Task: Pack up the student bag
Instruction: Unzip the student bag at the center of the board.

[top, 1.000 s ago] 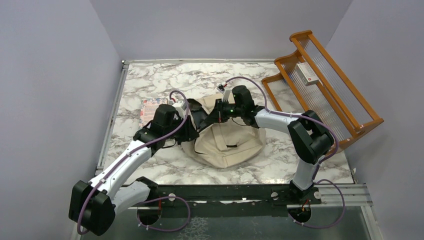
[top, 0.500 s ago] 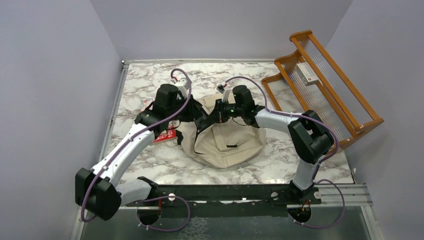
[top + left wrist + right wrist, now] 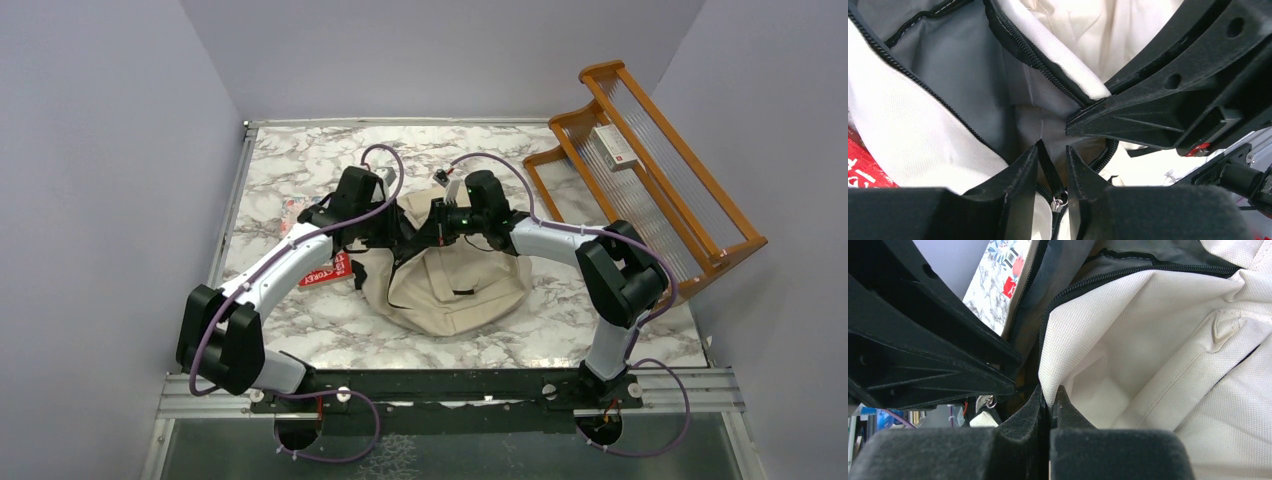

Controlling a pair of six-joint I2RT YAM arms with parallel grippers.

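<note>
Top external: mounted high, behind the arm bases at the worktop [image 3: 300, 160] near edge. Faces down and forward from far off, whole worktop to its far edge in frame
Left wrist: rides on the left end effector [image 3: 1052, 150], looks along its fingers [image 3: 1018, 175], very close, into the student bag [image 3: 455, 290] mouth
Right wrist: same on the right end effector [image 3: 1050, 392], facing the opposite way
Shared: bag mouth at worktop centre; each wrist view catches the other end effector
</note>
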